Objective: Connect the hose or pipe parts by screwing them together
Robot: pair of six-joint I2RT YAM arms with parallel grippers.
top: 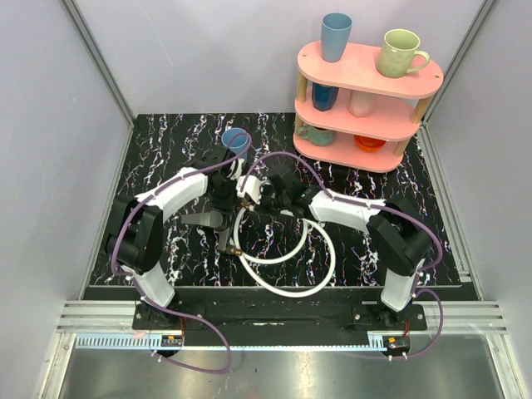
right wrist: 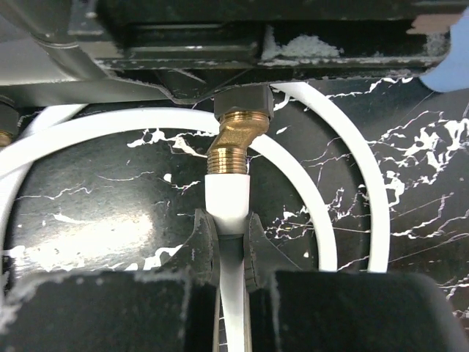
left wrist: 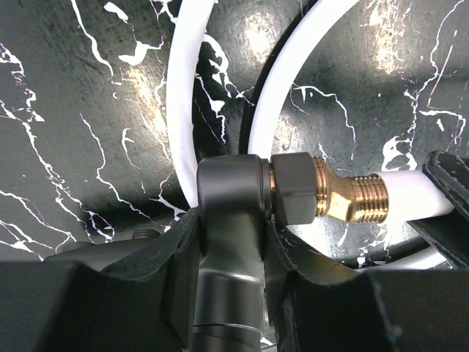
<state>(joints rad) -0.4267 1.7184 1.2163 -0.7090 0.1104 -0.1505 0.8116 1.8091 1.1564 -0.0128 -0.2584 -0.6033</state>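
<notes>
Left wrist view: L gripper (left wrist: 233,235) pinches grey pipe body (left wrist: 231,183) across its width, jaws partly apart w/ the body filling the gap. Dark nut (left wrist: 293,192) sits at the body's end, just beside the fingers. Brass fitting (left wrist: 344,196) sticks out of the nut toward view right, threads exposed. White hose (left wrist: 403,192) carries on to the frame edge.

Right wrist view: R gripper (right wrist: 229,236) nearly closed, pinching white hose just behind the brass fitting. Fitting lies straight ahead of the fingertips, bent slightly off the hose line, far end in the nut.

Top view: joint held above table (top: 166,141) btw the two arms. Hose loops (top: 291,293) lie on the table nearer the bases.

Key relation: joint axis runs roughly arm-to-arm. Both pincers abt equally close, one each side of the joint.

Judgement: threads look only partly engaged; how far, can't tell. Next turn prob needs rotation abt that axis w/ one side held fixed. The bend in the brass may make it wobble.
</notes>
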